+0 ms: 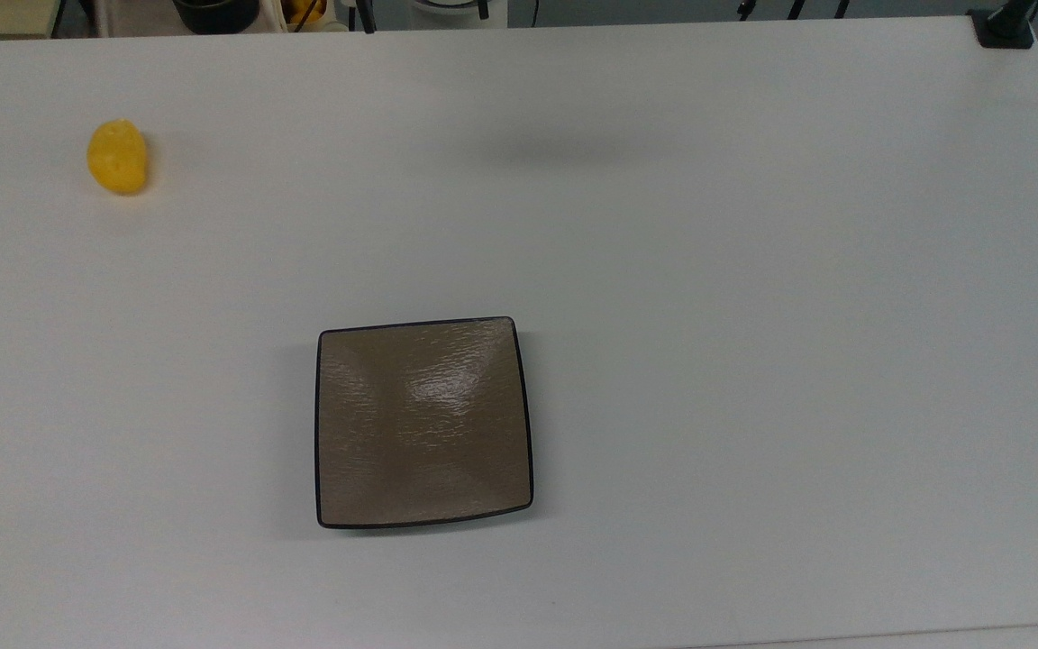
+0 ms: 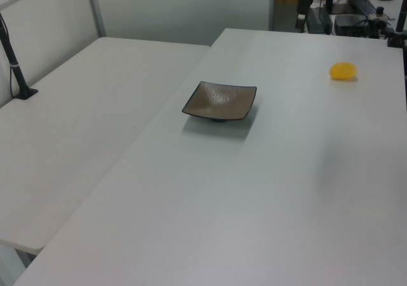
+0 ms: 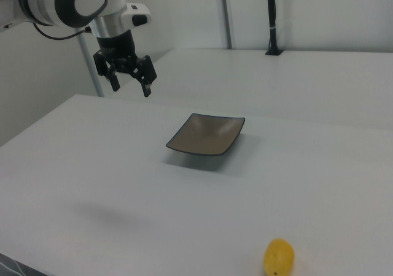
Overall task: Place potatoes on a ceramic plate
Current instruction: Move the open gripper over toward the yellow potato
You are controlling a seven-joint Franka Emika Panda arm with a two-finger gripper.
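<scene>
Top view: ceramic plate [image 1: 424,422] sits nearest, bare, slightly left of centre on the white worktop [image 1: 753,315]. Potato [image 1: 117,157] lies far left, well apart from the plate.

Left view: plate [image 2: 220,101] at mid-worktop; potato [image 2: 343,71] far right, near the worktop edge.

Right view: potato [image 3: 279,257] at the near edge, right of centre; plate [image 3: 206,134] beyond it. Gripper [image 3: 130,78] hangs above the far left, fingers [image 3: 147,80] spread, holding nothing, well apart from both.

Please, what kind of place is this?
Probably a robotics lab: a robot arm's hand hangs above a bare white table holding just a plate and a potato.
</scene>
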